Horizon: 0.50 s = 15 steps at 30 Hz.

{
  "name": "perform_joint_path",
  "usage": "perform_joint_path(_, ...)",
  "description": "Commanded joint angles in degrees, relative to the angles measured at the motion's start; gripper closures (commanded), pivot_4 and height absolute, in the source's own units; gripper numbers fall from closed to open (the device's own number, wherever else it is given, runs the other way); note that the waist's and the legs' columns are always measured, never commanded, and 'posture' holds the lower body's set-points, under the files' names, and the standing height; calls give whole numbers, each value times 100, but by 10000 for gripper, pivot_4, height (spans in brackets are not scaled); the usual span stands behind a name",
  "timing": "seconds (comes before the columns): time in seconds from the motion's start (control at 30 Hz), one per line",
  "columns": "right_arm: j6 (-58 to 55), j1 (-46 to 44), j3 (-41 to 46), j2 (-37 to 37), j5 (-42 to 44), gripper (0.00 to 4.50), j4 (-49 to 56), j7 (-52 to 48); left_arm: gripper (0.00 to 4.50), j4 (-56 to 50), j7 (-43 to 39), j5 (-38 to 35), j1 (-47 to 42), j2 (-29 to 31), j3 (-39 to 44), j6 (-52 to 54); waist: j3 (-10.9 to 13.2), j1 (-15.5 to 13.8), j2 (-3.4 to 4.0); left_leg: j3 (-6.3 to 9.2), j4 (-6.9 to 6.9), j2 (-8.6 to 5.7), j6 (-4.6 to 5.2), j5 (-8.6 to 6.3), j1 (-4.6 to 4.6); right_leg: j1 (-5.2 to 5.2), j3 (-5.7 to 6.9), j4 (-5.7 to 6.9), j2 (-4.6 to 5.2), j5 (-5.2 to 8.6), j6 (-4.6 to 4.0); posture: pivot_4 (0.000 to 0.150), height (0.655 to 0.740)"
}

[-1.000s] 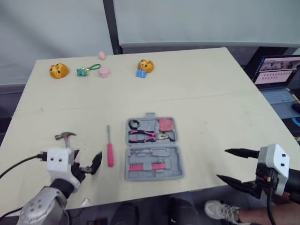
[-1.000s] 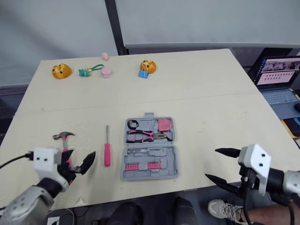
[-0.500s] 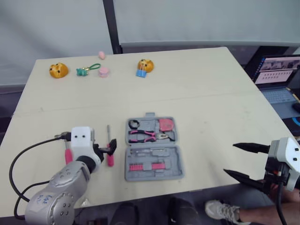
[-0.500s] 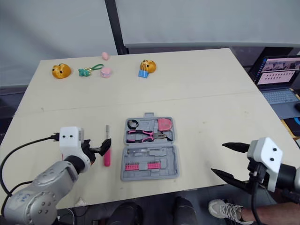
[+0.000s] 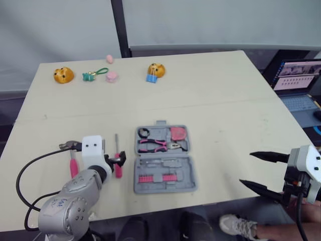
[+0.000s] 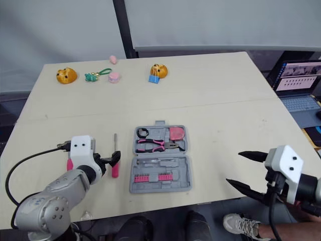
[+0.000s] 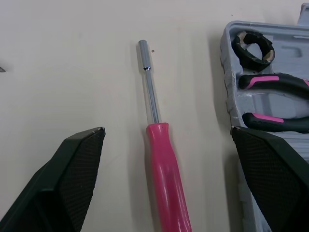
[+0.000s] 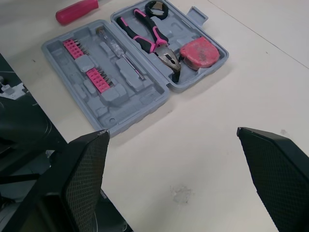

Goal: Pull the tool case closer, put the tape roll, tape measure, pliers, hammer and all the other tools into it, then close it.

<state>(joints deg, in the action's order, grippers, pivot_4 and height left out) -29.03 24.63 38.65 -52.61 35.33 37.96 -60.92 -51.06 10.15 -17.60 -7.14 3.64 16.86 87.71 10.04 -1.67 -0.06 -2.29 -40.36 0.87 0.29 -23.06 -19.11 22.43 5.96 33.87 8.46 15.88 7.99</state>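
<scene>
My left gripper [image 7: 167,131] hung with fingers wide apart astride the pink screwdriver [image 7: 164,179], the open tool case [image 5: 164,173] at its 3 o'clock, and my right gripper [image 5: 246,168] gaped at the case's 3 o'clock.

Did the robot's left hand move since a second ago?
Yes. The left gripper moved away from the hammer toward the tool case, and its open fingers now straddle the pink screwdriver.

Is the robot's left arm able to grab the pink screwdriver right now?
Probably yes. The left gripper is open right over the pink screwdriver, one finger on each side of the handle, with nothing lying between them.
</scene>
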Motion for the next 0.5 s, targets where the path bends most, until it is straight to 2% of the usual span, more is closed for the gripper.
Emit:
perform_joint_path(0.03, 51, 23, 150, 9, 41, 0, 112, -58, 245, 72, -58, 173, -128, 4, -92, -95, 0, 0, 0, 0, 0, 0, 0, 0, 0, 0, 0, 0, 0, 0, 0, 1500, 7400)
perform_joint_path(0.5, 156, 130, 159, 143, -50, 0, 153, 11, 245, 816, -99, 651, -502, -152, -317, -173, 0, -2, 0, -1, -1, 0, -1, 2, -1, 1, 1, 1, 0, -2, 3, 1500, 7400)
